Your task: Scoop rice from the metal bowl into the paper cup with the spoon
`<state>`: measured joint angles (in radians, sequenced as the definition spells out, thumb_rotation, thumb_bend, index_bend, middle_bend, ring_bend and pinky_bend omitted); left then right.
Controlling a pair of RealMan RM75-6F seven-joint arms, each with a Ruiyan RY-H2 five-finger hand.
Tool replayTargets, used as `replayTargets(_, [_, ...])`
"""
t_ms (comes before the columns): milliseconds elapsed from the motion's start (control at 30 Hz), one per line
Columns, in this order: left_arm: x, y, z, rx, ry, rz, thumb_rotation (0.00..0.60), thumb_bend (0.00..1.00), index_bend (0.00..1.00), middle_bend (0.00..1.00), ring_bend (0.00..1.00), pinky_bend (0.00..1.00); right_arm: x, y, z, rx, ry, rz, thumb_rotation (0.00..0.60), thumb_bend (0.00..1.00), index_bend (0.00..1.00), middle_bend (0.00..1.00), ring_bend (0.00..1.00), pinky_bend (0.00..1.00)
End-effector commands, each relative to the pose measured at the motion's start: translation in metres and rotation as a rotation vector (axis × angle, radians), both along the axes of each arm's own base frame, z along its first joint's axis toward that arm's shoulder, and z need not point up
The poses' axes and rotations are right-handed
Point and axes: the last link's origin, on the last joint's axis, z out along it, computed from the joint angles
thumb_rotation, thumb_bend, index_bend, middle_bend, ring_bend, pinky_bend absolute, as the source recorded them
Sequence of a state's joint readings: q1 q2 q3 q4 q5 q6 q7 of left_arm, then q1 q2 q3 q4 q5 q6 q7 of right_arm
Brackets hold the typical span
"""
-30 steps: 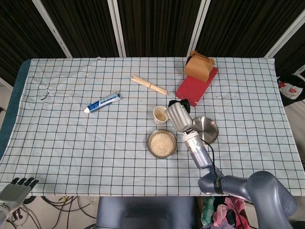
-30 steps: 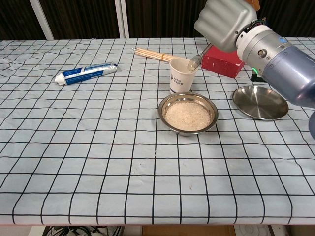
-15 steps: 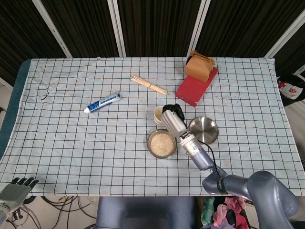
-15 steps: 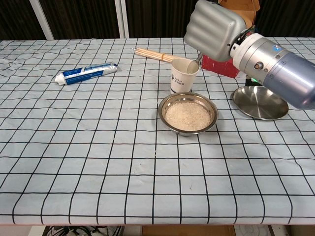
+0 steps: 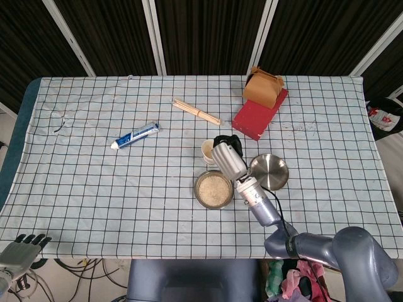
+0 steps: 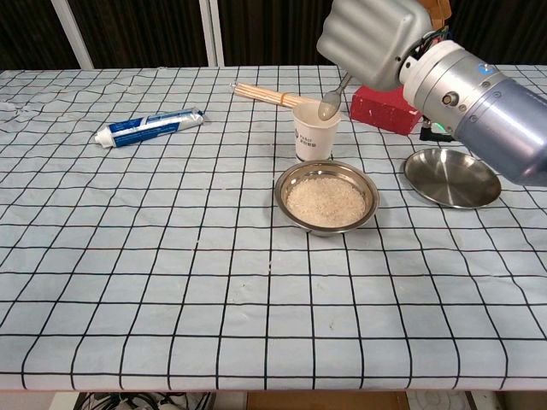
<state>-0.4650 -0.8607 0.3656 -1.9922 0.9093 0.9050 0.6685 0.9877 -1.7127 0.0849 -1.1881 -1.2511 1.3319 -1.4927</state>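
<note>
Right hand [image 6: 373, 38]: raised above the table behind the metal bowl, fingers closed around the spoon handle; exact finger lie hidden behind the back of the hand.
Left hand [image 5: 22, 246]: idle off the near left table edge, fingers apart, holding nothing.
Spoon [image 6: 330, 102]: bowl end poised just over the rim of the paper cup; long axis slanted, handle rising up and right into the right hand, bowl end pointing down and left toward the cup mouth.
Paper cup [image 6: 314, 132]: upright, just behind the metal bowl; contents not discernible.
Metal bowl [image 6: 328, 199]: centre of table, well filled with rice [image 6: 325, 200].
Spoon load: pale matter in the spoon bowl, probably rice; not certain.
Progress: judged at the delivery stage of one scoop; tipping into cup apparently in hand.
Remaining: plenty of rice left in the bowl; further scoops likely.
Metal lid [image 6: 452, 177]: flat on the cloth, right of the bowl.
</note>
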Motion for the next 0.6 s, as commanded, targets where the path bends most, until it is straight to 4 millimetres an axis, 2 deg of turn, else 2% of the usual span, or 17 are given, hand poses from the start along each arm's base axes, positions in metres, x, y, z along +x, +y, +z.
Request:
replayTargets(33, [0.0, 0.0, 0.0, 0.002, 0.0, 0.001, 0.6, 0.06, 0.0, 0.0, 0.0, 0.0, -0.002, 0.001, 0.011, -0.021, -0.046, -0.022, 0.6, 0.47, 0.66, 1.0, 1.0, 1.0])
replayTargets(167, [0.0, 0.0, 0.0, 0.001, 0.002, -0.001, 0.6, 0.06, 0.0, 0.0, 0.0, 0.0, -0.008, 0.004, 0.031, -0.036, -0.15, -0.084, 0.6, 0.47, 0.66, 1.0, 1.0, 1.0])
replayTargets(300, [0.0, 0.0, -0.001, 0.001, 0.003, -0.002, 0.6, 0.06, 0.0, 0.0, 0.0, 0.0, -0.025, 0.013, 0.047, -0.024, -0.272, -0.204, 0.6, 0.47, 0.66, 1.0, 1.0, 1.0])
replayTargets(433, [0.0, -0.001, -0.001, 0.0, 0.007, -0.006, 0.6, 0.06, 0.0, 0.0, 0.0, 0.0, -0.054, 0.024, 0.061, -0.024, -0.334, -0.314, 0.6, 0.47, 0.66, 1.0, 1.0, 1.0])
replayTargets(600, [0.0, -0.001, -0.001, 0.004, 0.009, -0.009, 0.6, 0.06, 0.0, 0.0, 0.0, 0.0, -0.093, 0.035, 0.069, -0.019, -0.392, -0.449, 0.6, 0.47, 0.66, 1.0, 1.0, 1.0])
